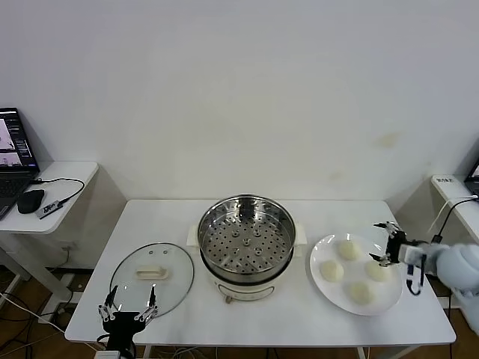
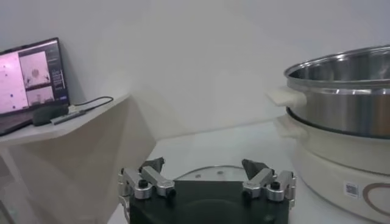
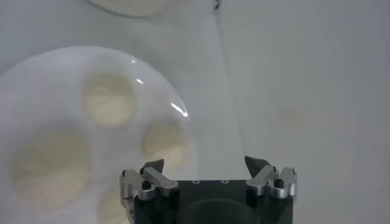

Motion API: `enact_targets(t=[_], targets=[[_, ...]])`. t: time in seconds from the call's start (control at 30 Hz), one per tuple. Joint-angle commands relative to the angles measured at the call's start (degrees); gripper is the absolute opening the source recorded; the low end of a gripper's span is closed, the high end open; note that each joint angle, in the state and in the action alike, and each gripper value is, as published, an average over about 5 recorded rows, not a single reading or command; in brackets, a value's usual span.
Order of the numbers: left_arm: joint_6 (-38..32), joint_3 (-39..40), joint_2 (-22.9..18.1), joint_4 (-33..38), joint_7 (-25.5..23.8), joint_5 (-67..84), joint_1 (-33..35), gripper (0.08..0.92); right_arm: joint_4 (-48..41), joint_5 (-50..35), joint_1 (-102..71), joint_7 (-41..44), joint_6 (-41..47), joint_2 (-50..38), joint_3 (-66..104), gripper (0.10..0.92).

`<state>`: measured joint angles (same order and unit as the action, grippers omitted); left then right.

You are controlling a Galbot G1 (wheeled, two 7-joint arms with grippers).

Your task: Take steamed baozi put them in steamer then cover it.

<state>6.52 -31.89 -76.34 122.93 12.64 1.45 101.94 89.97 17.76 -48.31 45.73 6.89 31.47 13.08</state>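
A white bench (image 1: 299, 314) carries everything, and the free surface on it is mostly a strip along the front edge and the two back corners. The steamer (image 1: 245, 243), a round shiny steel pot with a perforated tray inside on a cream-white base, stands at the middle of the bench, uncovered. The cover (image 1: 153, 278), a round clear glass lid with a metal rim and a cream rectangular handle, lies flat near the front-left corner, just beside the steamer and close to the left edge. A flat white plate (image 1: 323, 290) sits toward the right edge, reaching close to the front edge, with four smooth, round, cream-white steamed baozi (image 1: 331, 270) resting on it, near one another. The right gripper (image 1: 385, 243) hovers over the plate's right side, just above the bun nearest the right edge, its jaws spread wide and holding nothing; only a narrow strip of bare bench lies between the plate and the right edge. The left gripper (image 1: 128, 308) hangs at the front edge by the cover, jaws also wide apart and empty.
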Motion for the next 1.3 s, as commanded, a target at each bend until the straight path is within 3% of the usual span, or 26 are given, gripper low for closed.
enact_targets(t=[0.03,0.5,1.07,1.3], targets=[[0.6,-0.5,-0.2,0.0,-0.4,-1.0,-0.1,0.823,-13.0,-1.1,28.3,11.7,0.1,-3.5,-29.3,0.823],[0.6,-2.0,-0.3,-0.4,-1.2,-0.9,-0.6,0.823,-27.2,1.8,39.0,13.1,-3.1,8.7,-42.9,0.823],[0.6,-2.0,0.1,-1.2,-1.3,-0.7,-1.3,0.823,-32.1,3.2,35.6,10.7,-1.9,13.9,-40.7,0.819],[0.5,-2.0,-0.1,-1.4,-1.2,-0.7,-1.2,0.823,-32.4,3.9,35.3,11.1,-1.7,14.5,-40.7,0.743]])
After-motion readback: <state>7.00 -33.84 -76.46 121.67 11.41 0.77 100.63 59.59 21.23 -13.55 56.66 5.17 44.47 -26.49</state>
